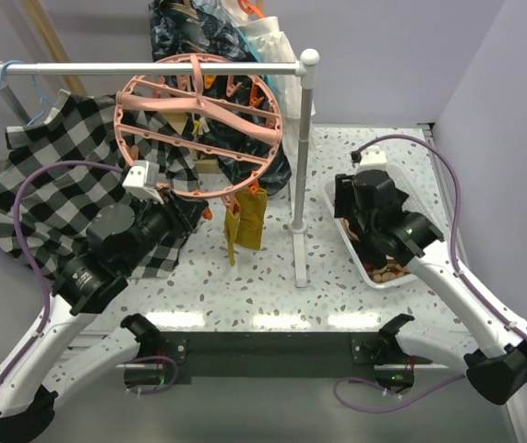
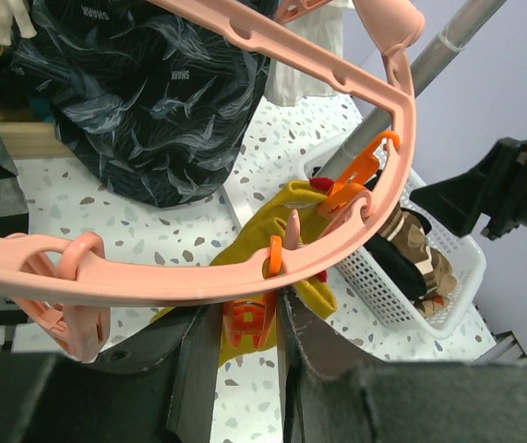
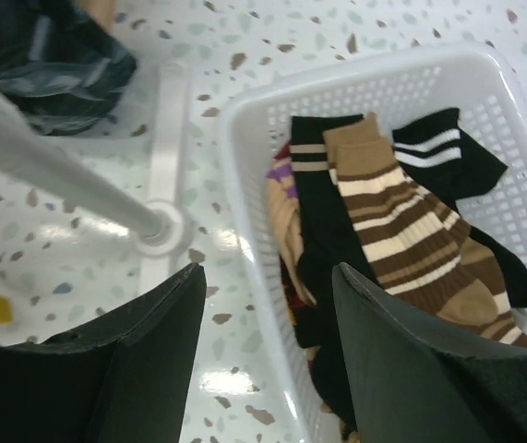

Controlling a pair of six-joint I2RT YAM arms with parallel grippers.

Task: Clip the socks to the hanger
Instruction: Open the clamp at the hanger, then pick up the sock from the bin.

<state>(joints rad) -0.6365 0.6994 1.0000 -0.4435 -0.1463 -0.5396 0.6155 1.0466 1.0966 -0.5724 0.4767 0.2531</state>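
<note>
Pinching orange plastic clip (image 2: 247,325) w/ L end effector (image 2: 243,314), prob. to open it; holding R end effector (image 3: 265,277) released above brown cream-striped sock (image 3: 401,221) for pickup.

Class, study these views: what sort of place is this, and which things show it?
Most likely a robot test bench staged as a laundry corner: a speckled table, a white rail carrying the pink clip hanger, and a white basket of socks.
</note>
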